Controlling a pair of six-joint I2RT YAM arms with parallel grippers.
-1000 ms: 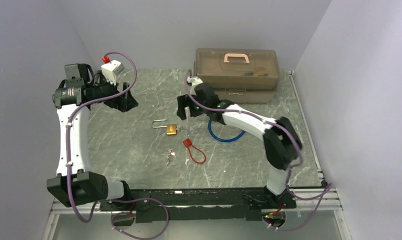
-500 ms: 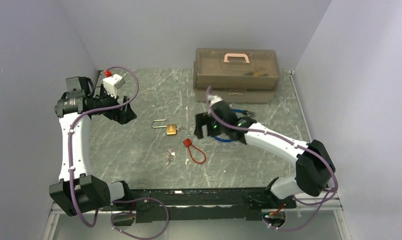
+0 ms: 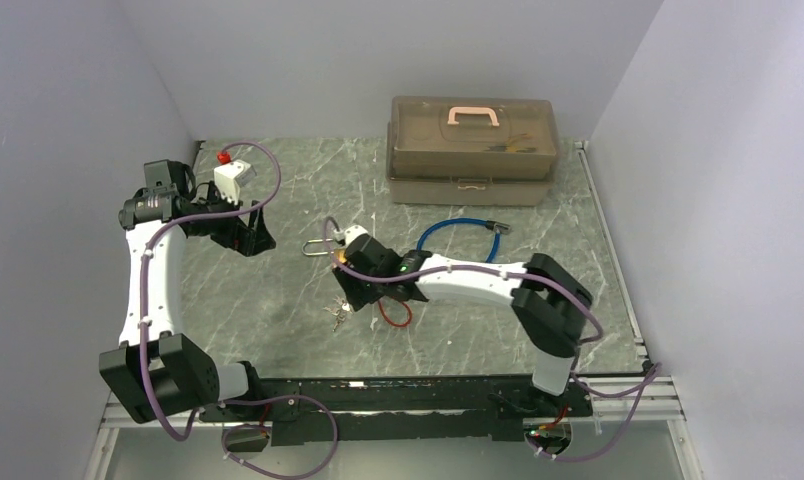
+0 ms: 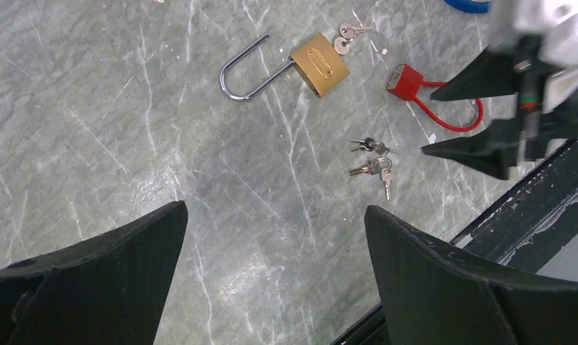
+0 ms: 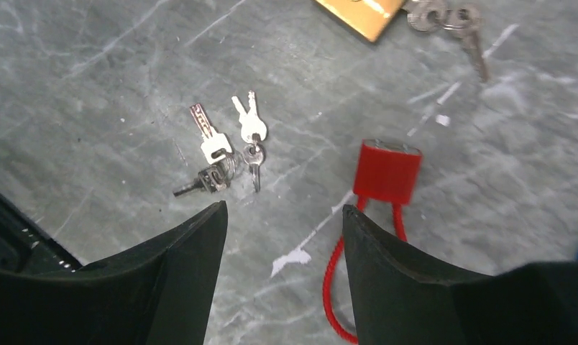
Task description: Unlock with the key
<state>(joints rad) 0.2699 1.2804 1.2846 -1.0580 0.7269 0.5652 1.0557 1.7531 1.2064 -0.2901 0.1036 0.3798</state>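
Keys [image 5: 227,152] lie near brass padlock [image 4: 319,64]; its marking unreadable.

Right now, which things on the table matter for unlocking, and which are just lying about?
Likely for the job: key bunch, red cable lock, brass padlock, small keys beside it.
Lying about: blue cable, tackle box.
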